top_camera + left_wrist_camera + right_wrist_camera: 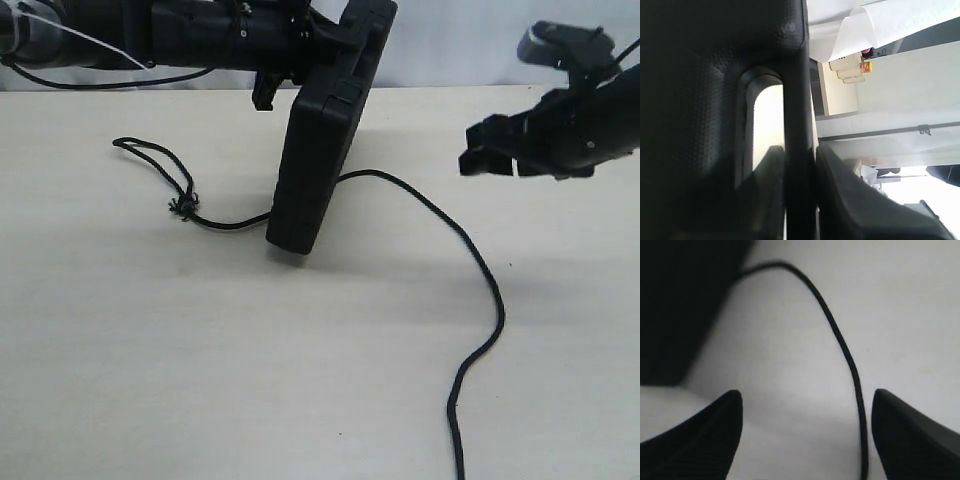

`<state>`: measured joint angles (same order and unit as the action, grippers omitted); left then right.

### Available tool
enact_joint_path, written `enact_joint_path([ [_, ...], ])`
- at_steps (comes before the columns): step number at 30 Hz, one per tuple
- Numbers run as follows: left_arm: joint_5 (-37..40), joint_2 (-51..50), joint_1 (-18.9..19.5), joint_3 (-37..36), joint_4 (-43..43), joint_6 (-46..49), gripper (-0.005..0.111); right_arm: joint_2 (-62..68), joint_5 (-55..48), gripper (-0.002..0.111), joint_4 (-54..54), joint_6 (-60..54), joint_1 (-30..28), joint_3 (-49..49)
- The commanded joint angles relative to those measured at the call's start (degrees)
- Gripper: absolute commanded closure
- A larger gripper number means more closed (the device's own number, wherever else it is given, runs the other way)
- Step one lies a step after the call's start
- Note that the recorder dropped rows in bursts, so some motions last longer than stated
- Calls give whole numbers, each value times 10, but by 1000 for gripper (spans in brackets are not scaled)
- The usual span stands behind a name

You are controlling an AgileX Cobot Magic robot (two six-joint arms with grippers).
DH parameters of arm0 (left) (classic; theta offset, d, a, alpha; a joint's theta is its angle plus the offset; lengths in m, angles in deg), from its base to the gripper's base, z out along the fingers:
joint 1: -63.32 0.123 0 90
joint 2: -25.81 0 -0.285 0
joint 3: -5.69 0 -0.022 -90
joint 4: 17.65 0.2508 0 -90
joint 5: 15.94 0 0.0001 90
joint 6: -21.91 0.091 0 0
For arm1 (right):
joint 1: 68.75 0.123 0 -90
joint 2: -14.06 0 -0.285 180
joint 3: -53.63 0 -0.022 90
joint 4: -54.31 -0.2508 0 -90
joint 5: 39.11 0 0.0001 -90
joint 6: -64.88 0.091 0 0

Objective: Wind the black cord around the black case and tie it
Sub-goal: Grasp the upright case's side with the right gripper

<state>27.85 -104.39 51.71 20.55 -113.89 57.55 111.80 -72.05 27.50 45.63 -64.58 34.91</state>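
The black case (pixel 318 150) stands on end, tilted, near the middle of the pale table (pixel 200 380), with its lower corner at or just above the surface; which cannot be told. The black cord (pixel 480 270) lies loose on the table and passes behind or beneath the case's lower end. On the left it runs to a small frayed knot (pixel 183 207) and a narrow loop. On the right it arcs away and trails off the near edge of the exterior view. No turn of cord is around the case yet. The likely trouble is that the case, held only by its handle bar, may swing or slip when the cord is pulled, or may shed the cord off its lower end. A grab could also miss, because the cord is thin and lies flat. The left gripper (pixel 348 35) reaches in level from the upper left, and its jaws are pinched on the case's handle bar beside the slot (pixel 765 125). The right gripper (pixel 490 155) hovers above the table, well apart from the case on the right. It holds nothing, and its jaws are spread with the cord on the table below and between them in the right wrist view.
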Motion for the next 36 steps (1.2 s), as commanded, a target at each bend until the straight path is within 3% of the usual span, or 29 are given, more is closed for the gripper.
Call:
enact_joint_path([
  [1,21,23,-4,6,-37,2,107,-90,130,40,-185,-155,35,-62],
  [4,26,20,-4,6,-37,2,107,-127,274,40,-310,-259,136,-121],
  [8,31,20,-4,6,-37,2,107,-114,451,40,-368,-265,258,-148],
  [17,31,20,-4,6,-27,2,107,-67,549,40,-350,-232,401,-139],
  [20,36,20,-4,6,-22,2,107,-67,610,38,-359,-229,429,-139],
  [25,41,20,-4,6,-22,2,107,-62,629,21,-361,-156,445,-139],
  [29,49,20,-4,6,-22,2,107,-26,628,7,-299,-98,446,-139],
  [36,54,20,-4,6,-22,0,107,49,662,5,-298,-90,446,-85],
])
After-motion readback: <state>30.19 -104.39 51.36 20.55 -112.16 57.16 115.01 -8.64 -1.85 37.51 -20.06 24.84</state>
